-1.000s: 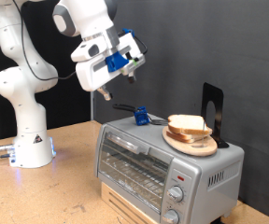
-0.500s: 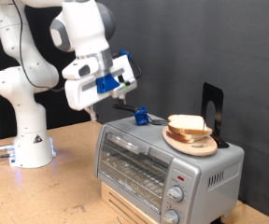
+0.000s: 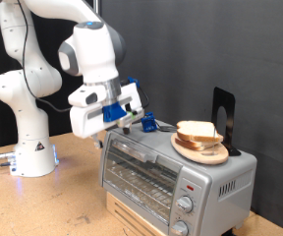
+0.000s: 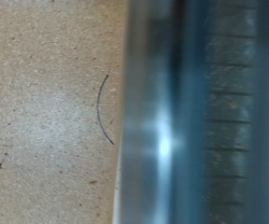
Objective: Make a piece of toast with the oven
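The silver toaster oven [image 3: 171, 169] stands at the exterior view's right, its glass door shut and its knobs down the right front panel. Pale bread slices [image 3: 198, 132] lie on a round wooden plate [image 3: 202, 150] on the oven's top; no slice shows apart from them. My gripper [image 3: 96, 139] hangs just off the oven's upper left corner, fingers pointing down, with nothing seen between them. The wrist view shows no fingers, only the blurred shiny oven edge [image 4: 162, 121] beside the wooden table [image 4: 50, 112].
A small blue object [image 3: 149, 124] and a black upright stand [image 3: 224, 118] sit on the oven's top. The oven rests on a pale wooden box [image 3: 132, 211]. The robot's white base [image 3: 31, 147] stands at the exterior view's left on the wooden table.
The gripper has come down and toward the exterior view's left, from well above the oven to beside its upper left corner. The bread and plate have not moved.
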`<act>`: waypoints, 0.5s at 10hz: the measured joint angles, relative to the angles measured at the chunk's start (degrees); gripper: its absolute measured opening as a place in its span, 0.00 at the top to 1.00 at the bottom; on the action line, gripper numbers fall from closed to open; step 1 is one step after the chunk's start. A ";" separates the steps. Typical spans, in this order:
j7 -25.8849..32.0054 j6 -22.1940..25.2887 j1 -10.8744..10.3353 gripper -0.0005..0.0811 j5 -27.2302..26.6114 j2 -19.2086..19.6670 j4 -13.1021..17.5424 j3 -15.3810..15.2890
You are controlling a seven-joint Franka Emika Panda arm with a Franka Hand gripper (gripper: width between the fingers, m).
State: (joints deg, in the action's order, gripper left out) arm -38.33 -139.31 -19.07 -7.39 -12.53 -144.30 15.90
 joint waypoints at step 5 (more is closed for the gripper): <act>1.86 -5.70 1.11 0.00 0.29 3.94 -1.11 0.93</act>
State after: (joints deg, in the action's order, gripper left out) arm -36.47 -145.02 -17.96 -7.09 -8.59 -145.41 16.83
